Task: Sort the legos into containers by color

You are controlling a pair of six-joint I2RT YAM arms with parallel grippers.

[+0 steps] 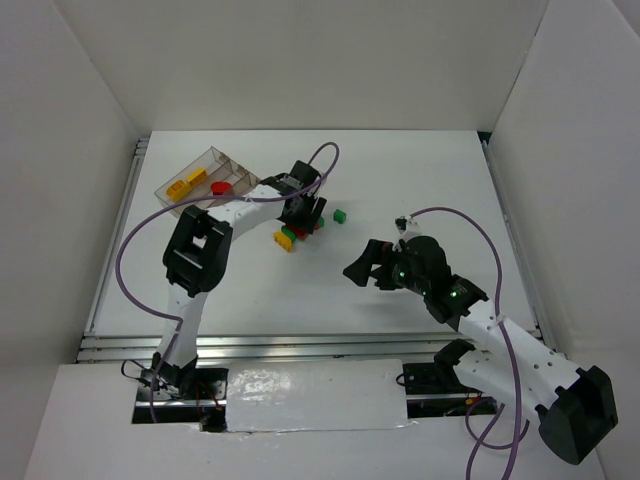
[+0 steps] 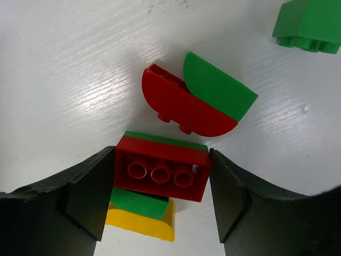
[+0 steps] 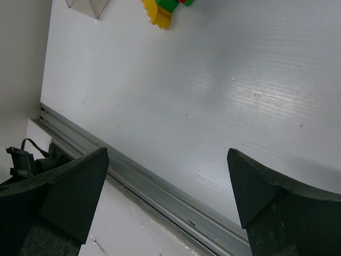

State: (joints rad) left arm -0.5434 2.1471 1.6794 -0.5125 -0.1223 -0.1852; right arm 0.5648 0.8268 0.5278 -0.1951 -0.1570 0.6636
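Observation:
My left gripper (image 1: 303, 215) (image 2: 161, 160) is shut on a red rectangular lego (image 2: 160, 173), its fingers against both short ends, low over a pile at mid-table. Under it lie a green lego (image 2: 139, 204) and a yellow one (image 2: 143, 223). Just beyond lie a red half-round lego (image 2: 181, 109) and a green half-round one (image 2: 219, 88). A lone green lego (image 1: 340, 215) (image 2: 309, 24) sits to the right. The clear tray (image 1: 200, 163) at the back left holds yellow legos (image 1: 187, 183) and a red one (image 1: 222, 186). My right gripper (image 1: 358, 268) (image 3: 166, 160) is open and empty.
White walls enclose the table on three sides. A metal rail (image 3: 160, 189) runs along the near edge below my right gripper. The right wrist view catches the yellow lego (image 3: 158, 13) and a tray corner (image 3: 88, 5) at its top edge.

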